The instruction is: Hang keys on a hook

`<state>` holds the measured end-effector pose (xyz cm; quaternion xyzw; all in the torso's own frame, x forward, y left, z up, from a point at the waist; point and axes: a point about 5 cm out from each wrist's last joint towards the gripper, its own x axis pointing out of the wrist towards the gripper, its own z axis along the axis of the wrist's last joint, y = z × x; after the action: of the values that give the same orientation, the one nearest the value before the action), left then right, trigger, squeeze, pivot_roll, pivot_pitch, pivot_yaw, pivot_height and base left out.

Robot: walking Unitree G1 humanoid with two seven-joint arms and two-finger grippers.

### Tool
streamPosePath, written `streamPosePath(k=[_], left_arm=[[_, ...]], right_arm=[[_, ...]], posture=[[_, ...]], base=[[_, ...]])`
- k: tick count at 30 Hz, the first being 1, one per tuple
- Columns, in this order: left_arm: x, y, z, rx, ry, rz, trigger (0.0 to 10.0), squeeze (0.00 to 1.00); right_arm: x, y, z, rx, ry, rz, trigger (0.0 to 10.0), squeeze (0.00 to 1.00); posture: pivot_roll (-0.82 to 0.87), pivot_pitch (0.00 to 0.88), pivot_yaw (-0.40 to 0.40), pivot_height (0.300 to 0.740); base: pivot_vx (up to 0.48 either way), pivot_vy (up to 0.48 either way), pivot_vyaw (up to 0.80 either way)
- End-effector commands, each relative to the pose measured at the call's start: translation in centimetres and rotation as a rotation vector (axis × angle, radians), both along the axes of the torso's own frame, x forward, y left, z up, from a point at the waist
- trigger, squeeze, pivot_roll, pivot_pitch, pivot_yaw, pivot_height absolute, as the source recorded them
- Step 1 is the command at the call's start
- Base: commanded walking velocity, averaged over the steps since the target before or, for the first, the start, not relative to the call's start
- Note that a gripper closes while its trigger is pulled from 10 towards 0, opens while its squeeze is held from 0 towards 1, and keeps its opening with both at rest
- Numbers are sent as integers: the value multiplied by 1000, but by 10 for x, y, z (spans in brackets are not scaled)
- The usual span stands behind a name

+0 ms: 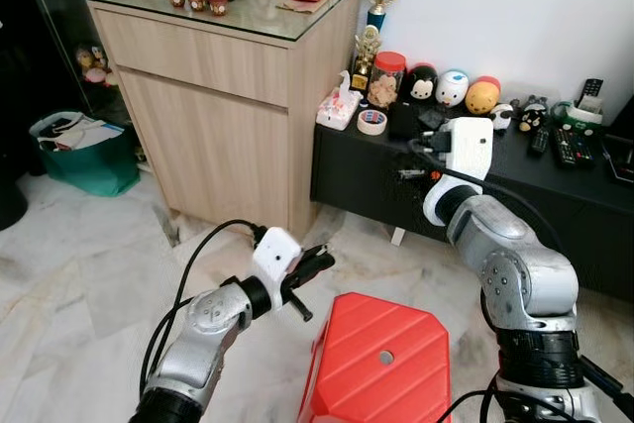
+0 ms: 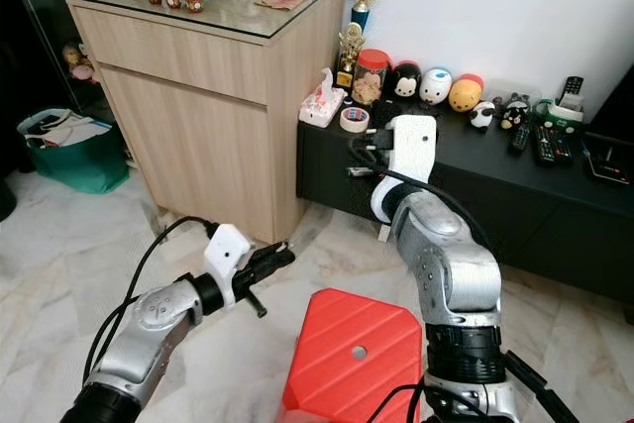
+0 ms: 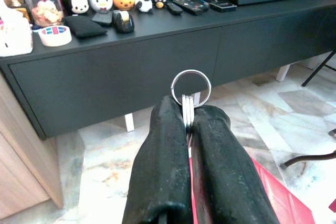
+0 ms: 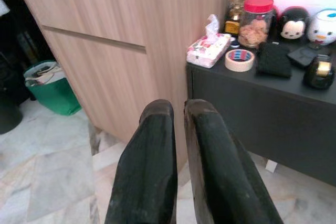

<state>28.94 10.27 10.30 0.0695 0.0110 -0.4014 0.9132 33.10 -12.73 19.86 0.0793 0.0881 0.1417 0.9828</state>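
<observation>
Left pincer (image 3: 189, 121) clamped together on the keys (image 3: 188, 116), raised above the marble floor (image 1: 89, 274) at about 7 o'clock in the left eye view, fingers aimed toward 2 o'clock. Silver key ring (image 3: 190, 88) standing clear above the fingertips; key blades pinched between the black fingers (image 3: 163, 161) and mostly hidden, so their number hard to tell. In the eye views, only a dark blur at the left pincer's tip, keys not made out.

Right pincer (image 4: 177, 109) lifted near the black low surface (image 1: 376, 180), fingers together with a thin gap, holding nothing; in the left eye view hard to see against the black furniture, left of its own white wrist housing (image 1: 470, 149).

Red stool (image 1: 381, 359) at 6 o'clock, cut off by the lower edge. Wooden cabinet (image 1: 218, 106) at 11 o'clock, its top partly cropped. Along the black low surface: tape roll (image 1: 371, 122), red-lidded jar (image 1: 386, 78), tissue pack (image 1: 338, 108), plush toys (image 1: 453, 88), remotes (image 1: 565, 146). Green bag (image 1: 84, 151) at 9 o'clock.
</observation>
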Motion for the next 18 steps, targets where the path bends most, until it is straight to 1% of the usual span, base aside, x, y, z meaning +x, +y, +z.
streamPosePath(k=[1, 3, 4, 5, 6, 9, 10, 11, 12, 13, 14, 15, 16, 17, 18], left_arm=[[0, -3, 2, 14, -11, -11, 0, 0], [-1, -2, 1, 20, -9, -7, 0, 0], [-1, -2, 1, 20, -9, -7, 0, 0], [-1, -1, 1, 24, -11, -3, 0, 0], [-1, -1, 1, 26, -12, -1, 0, 0], [0, 3, -1, 44, -19, 26, 0, 0], [2, 5, -2, 62, -25, 49, 0, 0], [2, 7, -3, 71, -28, 63, 1451, 0], [4, 9, -4, 85, -35, 84, 9020, 0], [5, 11, -4, 93, -40, 98, 9020, 0], [6, 13, -5, 105, -49, 121, 10000, 0], [8, 17, -5, 119, -56, 155, 10000, 0], [8, 17, -5, 119, -56, 155, 10000, 0], [9, 19, -6, 125, -58, 172, 10000, 0], [11, 22, -8, 132, -60, 198, 10000, 0]], right_arm=[[0, 0, -1, 7, 4, 4, 10000, 0], [2, -5, -14, -21, 43, -31, 10000, 0], [2, -5, -14, -21, 43, -31, 10000, 0], [2, -9, -24, -39, 73, -55, 10000, 0], [2, -11, -28, -46, 85, -66, 10000, 0], [0, -21, -54, -92, 150, -92, 10000, 0], [-1, -27, -69, -110, 193, -110, 10000, 0], [-3, -30, -78, -127, 217, -120, 10000, 0], [-5, -33, -89, -148, 241, -124, 10000, 0], [-7, -35, -97, -162, 257, -125, 10000, 0], [-10, -38, -107, -172, 279, -130, 10000, 0], [-14, -41, -122, -170, 312, -140, 10000, 0], [-14, -41, -122, -170, 312, -140, 10000, 0], [-17, -43, -129, -169, 329, -142, 10000, 0], [-22, -45, -141, -175, 355, -144, 10000, 0]], posture=[[42, 0, -107, 740], [41, 0, -108, 740], [41, 0, -108, 740], [41, 0, -108, 740], [44, 0, -107, 740], [43, 0, -107, 740], [45, 0, -107, 740], [45, 0, -107, 740], [45, 0, -107, 740], [45, 0, -107, 740], [48, 0, -105, 740], [48, 0, -105, 740], [48, 0, -105, 740], [48, 0, -105, 740], [51, 0, -102, 740]], base=[[0, 0, 0], [0, 0, 0], [0, 0, 0], [0, 0, 0], [0, 0, 0], [0, 0, 0], [0, 0, 0], [0, 0, 0], [0, 0, 0], [0, 0, 0], [0, 0, 0], [0, 0, 0], [0, 0, 0], [0, 0, 0], [0, 0, 0]])
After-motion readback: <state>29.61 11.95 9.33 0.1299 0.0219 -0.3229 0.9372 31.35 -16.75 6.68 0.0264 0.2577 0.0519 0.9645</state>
